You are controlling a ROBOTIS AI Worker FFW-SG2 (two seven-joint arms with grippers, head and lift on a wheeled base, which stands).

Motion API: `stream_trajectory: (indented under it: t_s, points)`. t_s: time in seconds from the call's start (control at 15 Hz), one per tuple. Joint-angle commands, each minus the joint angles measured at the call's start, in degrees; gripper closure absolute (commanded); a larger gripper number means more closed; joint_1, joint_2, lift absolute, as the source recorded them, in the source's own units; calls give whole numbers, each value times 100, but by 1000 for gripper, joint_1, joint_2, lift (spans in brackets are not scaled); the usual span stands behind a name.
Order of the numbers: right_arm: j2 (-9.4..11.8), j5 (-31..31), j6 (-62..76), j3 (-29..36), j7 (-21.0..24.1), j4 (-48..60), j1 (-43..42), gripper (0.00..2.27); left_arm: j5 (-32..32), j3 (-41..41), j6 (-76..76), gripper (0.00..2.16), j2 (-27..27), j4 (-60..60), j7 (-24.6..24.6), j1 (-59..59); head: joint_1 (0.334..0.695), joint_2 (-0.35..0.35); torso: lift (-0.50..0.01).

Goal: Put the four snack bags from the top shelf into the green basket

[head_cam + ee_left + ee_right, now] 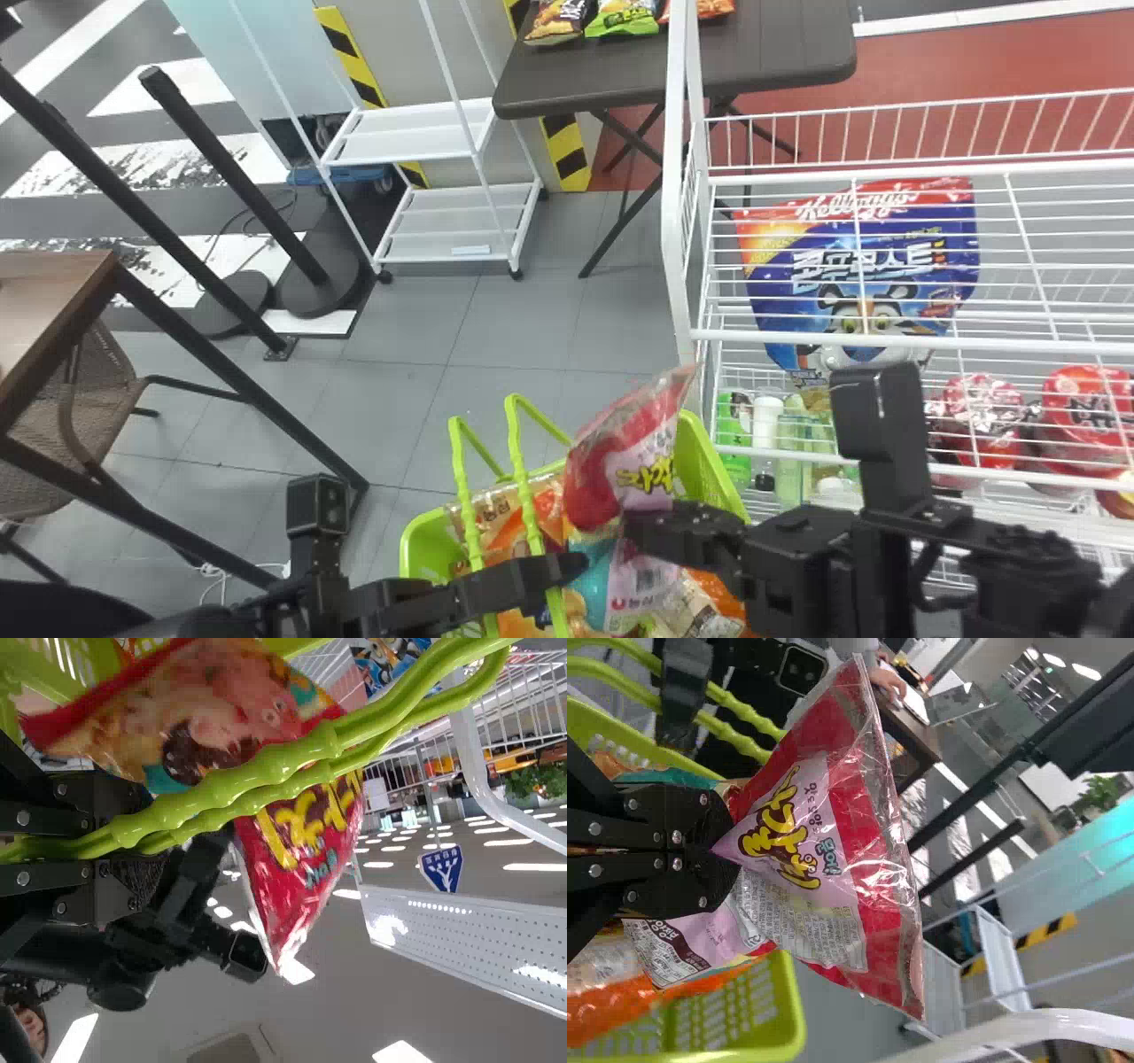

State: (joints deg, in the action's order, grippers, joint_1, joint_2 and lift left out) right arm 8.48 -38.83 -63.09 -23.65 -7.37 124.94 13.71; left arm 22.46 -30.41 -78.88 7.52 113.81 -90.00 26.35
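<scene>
At the bottom of the head view, the green basket (421, 540) is already carrying several bags, among them an orange bag (540, 505) and a teal bag (589, 580); they are overlapping too much for me to count, so I cannot tell how many of the four are in. The work is looking well advanced, probably nearing its end, with at least the red and pink snack bag (797, 815) awaiting its drop. That one is standing above the basket, just right of the lower middle of the head view, its wide body rising from the grip. The right tool (631, 523) is holding it, its two fingers closing tightly on a lower corner, and they are needing to open only once the bag is fully over the basket's mouth. The left tool (580, 567), at the lower middle, is gripping the green handles (283, 766) between narrow-set fingers, and so is probably steadying the basket. Farther off, the white wire rack (678, 221) is filling the right side, with a big blue cereal bag (797, 310) leaning inside it. Farthest away, at the top of the head view, a dark tabletop (762, 53) is bearing other small bags (622, 19).
</scene>
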Motion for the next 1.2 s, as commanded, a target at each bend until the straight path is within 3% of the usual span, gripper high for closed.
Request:
stream_trajectory:
  t_s: [0.0, 0.4, 0.47, 0.6, 0.73, 1.13]
  points:
    - [-30, -257, -824, 18, 25, -453, -290, 2260, 109, 0, 52, 2148, 39, 10, -57, 2, 695, 350, 0]
    - [-531, -415, -2547, 27, 192, -1903, -1477, 2253, 452, 53, 158, 2148, 83, 387, -57, 213, 695, 350, 0]
    - [-531, -380, -2547, 27, 192, -1965, -1556, 1858, 505, 44, 175, 2148, 109, 405, -57, 231, 695, 350, 0]
    - [-479, -380, -2529, 255, -45, -1780, -1442, -1, 531, 27, 228, 2148, 135, 396, -57, 239, 695, 350, 0]
    - [-470, -415, -2529, 660, -335, -1288, -1222, -1, 531, 36, 263, 2148, 135, 370, -57, 239, 695, 350, 0]
    - [-470, -1698, -2699, 2215, -836, -884, -835, 19, 531, 18, 580, 2148, 153, 229, -57, 231, 695, 350, 0]
